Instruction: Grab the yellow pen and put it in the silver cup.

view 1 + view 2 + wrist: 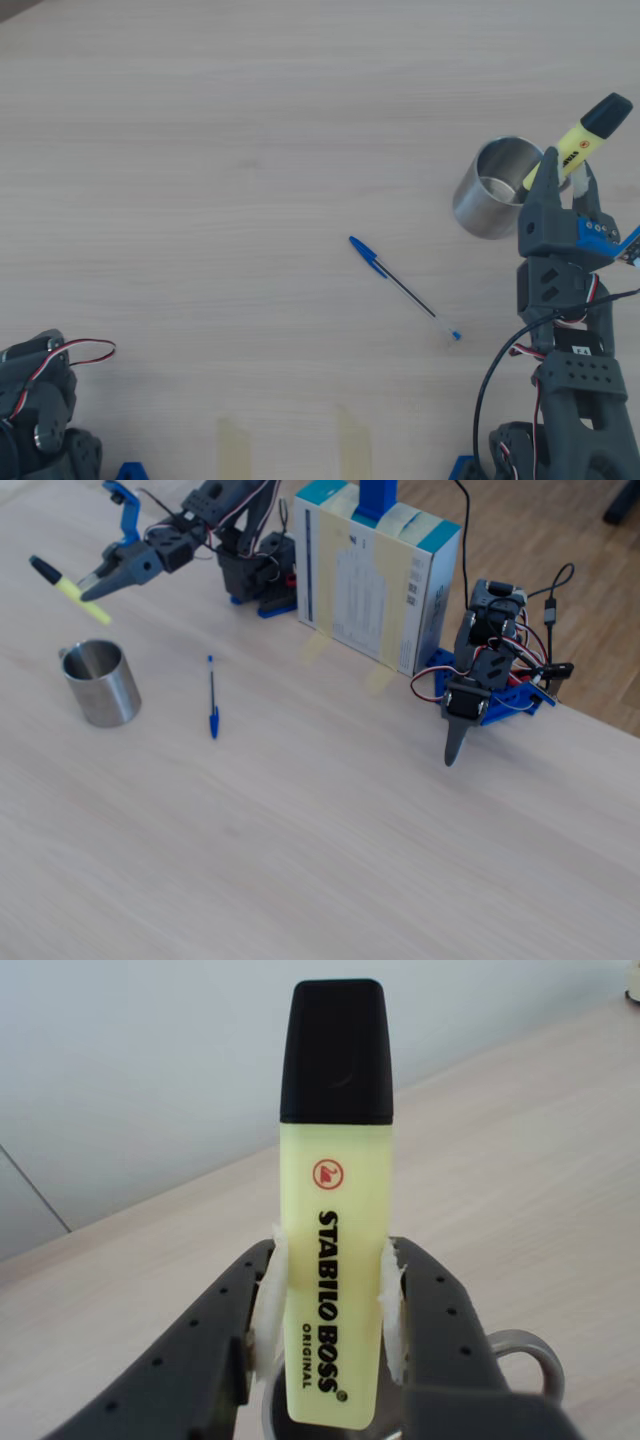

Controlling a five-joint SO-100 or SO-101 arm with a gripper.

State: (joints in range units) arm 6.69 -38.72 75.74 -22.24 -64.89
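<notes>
The yellow pen [578, 142] is a thick highlighter with a black cap. My gripper [566, 168] is shut on its lower body and holds it tilted, cap up. In the wrist view the pen [335, 1260] stands between the white pads [268, 1305]. The silver cup [492, 188] stands upright on the table, directly under the pen's lower end. In the fixed view the pen [70, 588] hangs in the gripper [97, 588] a little above the cup [100, 685], apart from it. The cup's handle [525, 1350] shows below the jaws.
A thin blue-capped ballpoint pen [402, 287] lies on the table left of my arm. A second arm [485, 675] rests at the table's edge, next to a white and teal box [375, 575]. Two tape strips [233, 447] mark the near edge.
</notes>
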